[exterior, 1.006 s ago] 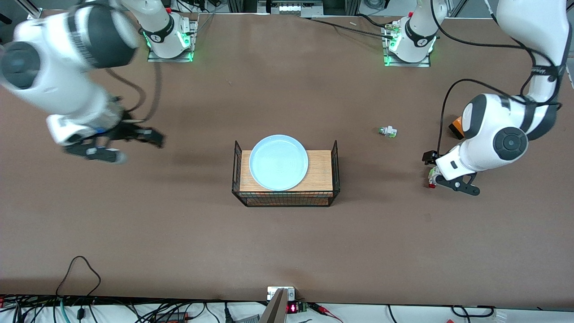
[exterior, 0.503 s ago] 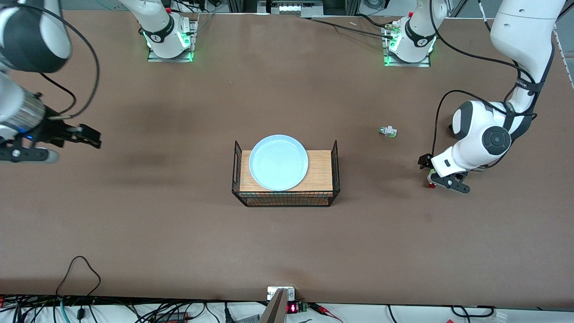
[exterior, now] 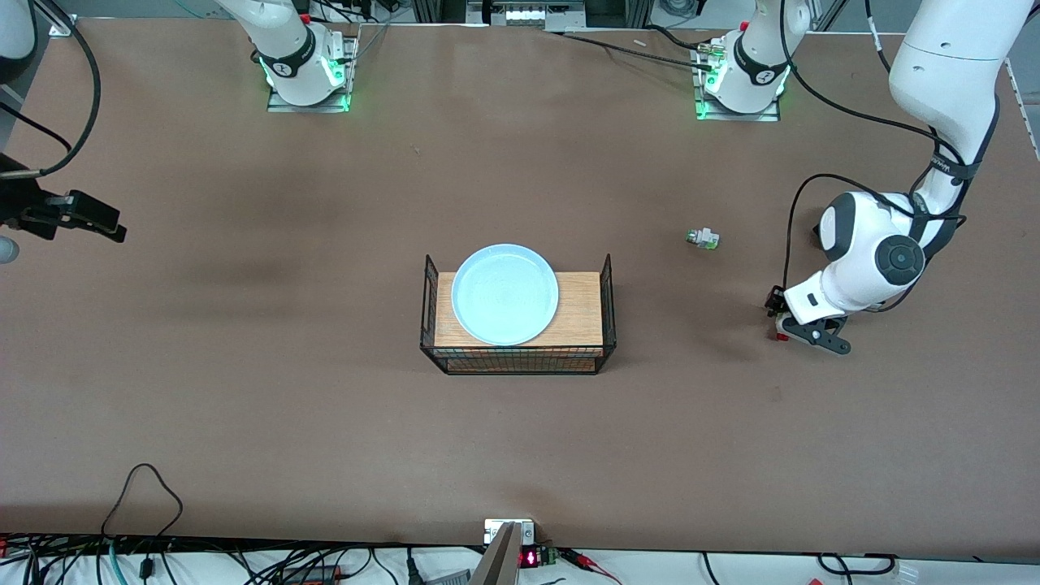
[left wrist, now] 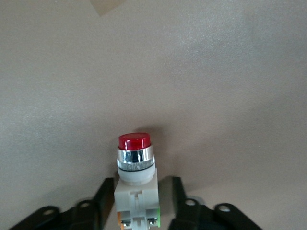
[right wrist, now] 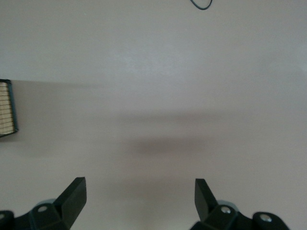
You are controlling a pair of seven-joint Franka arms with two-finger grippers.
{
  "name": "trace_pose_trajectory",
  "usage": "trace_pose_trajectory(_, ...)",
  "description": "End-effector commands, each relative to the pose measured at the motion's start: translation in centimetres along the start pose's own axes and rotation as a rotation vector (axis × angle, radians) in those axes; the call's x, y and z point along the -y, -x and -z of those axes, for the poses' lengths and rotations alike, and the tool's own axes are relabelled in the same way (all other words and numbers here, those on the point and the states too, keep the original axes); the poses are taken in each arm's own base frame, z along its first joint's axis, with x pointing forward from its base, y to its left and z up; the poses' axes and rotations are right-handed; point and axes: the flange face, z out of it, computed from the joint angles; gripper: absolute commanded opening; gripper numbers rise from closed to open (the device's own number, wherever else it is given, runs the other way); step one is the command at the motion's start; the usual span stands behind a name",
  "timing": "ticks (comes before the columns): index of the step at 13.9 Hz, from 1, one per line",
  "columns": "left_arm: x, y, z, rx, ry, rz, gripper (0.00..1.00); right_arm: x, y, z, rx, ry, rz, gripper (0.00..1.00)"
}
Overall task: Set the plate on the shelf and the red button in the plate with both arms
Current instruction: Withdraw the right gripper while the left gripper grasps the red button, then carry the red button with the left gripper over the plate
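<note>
My left gripper (exterior: 782, 323) sits low at the left arm's end of the table (exterior: 325, 422), at about four o'clock from the plate (exterior: 504, 294), its jaws closing around the red button (left wrist: 135, 165). The left wrist view shows the button's white body between my two fingers (left wrist: 104, 199), not yet gripped, chrome collar and red cap jutting out past the tips over bare brown tabletop.

The pale blue plate lies flat on the wooden board of a black wire basket (exterior: 607, 280) at the table's centre, well apart from both my grippers.

A second small button part (exterior: 702, 238), white with green bits, lies on the table at about two o'clock from the plate and eleven o'clock from my left gripper.

My right gripper (exterior: 81, 215) waits up in the air over the right arm's end of the table, at about ten o'clock from the plate. Its jaws stand wide open with nothing between them, and a corner of the basket shows in the right wrist view.
</note>
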Motion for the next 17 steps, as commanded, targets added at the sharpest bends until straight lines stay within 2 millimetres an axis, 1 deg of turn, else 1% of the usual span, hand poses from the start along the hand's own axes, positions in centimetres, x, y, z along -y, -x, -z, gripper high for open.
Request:
trace_pose_trajectory(1,0.2,-0.4,0.7,0.028,0.010,-0.027,0.04,0.0,2.9,-0.3,-0.013,-0.013,-0.027,1.00)
trace_pose_trajectory(2,0.2,-1.0,1.8,0.033,0.009,-0.028,0.04,0.1,3.2,-0.2,-0.003,-0.010,-0.007,1.00)
trace_pose_trajectory(3,0.0,-2.1,3.8,0.039,0.009,-0.037,0.04,0.2,3.5,0.1,0.016,-0.003,0.006,1.00)
trace_pose_trajectory(4,-0.5,-3.6,6.3,0.063,0.022,-0.046,0.04,0.3,3.7,0.5,0.028,0.015,0.016,1.00)
trace_pose_trajectory(5,-1.7,-5.4,9.5,0.095,0.046,-0.058,0.04,1.7,3.8,0.7,0.034,0.030,0.041,1.00)
trace_pose_trajectory(7,-4.1,-8.4,15.7,0.132,0.069,-0.036,0.04,2.0,3.7,1.6,0.019,0.047,0.051,1.00)
trace_pose_trajectory(8,-6.3,-9.6,18.5,0.141,0.080,-0.029,0.05,1.9,3.7,1.7,0.015,0.046,0.048,1.00)
trace_pose_trajectory(9,-9.0,-10.7,21.3,0.139,0.103,-0.004,0.05,2.0,3.5,1.6,0.015,0.041,0.035,1.00)
trace_pose_trajectory(10,-12.2,-11.7,24.5,0.131,0.155,0.054,0.05,2.0,3.5,1.7,0.015,0.041,0.037,1.00)
trace_pose_trajectory(11,-15.3,-12.1,26.9,0.131,0.200,0.095,0.05,2.1,3.5,1.6,0.015,0.041,0.040,1.00)
trace_pose_trajectory(12,-18.7,-12.6,28.9,0.119,0.240,0.143,0.05,2.3,3.4,1.4,0.018,0.042,0.041,1.00)
trace_pose_trajectory(13,-23.4,-12.9,30.3,0.125,0.266,0.206,0.05,2.3,3.4,1.4,0.018,0.042,0.046,1.00)
trace_pose_trajectory(14,-28.4,-12.8,30.7,0.145,0.267,0.266,0.05,2.4,3.4,1.5,0.017,0.043,0.057,1.00)
trace_pose_trajectory(15,-32.8,-12.9,30.8,0.144,0.257,0.310,0.05,2.6,3.4,1.7,0.014,0.043,0.063,1.00)
trace_pose_trajectory(16,-36.7,-13.4,30.7,0.112,0.269,0.329,0.05,2.6,3.4,2.0,0.006,0.043,0.064,1.00)
trace_pose_trajectory(17,-38.9,-14.0,29.7,0.099,0.288,0.366,0.05,2.6,3.3,2.1,0.005,0.043,0.063,1.00)
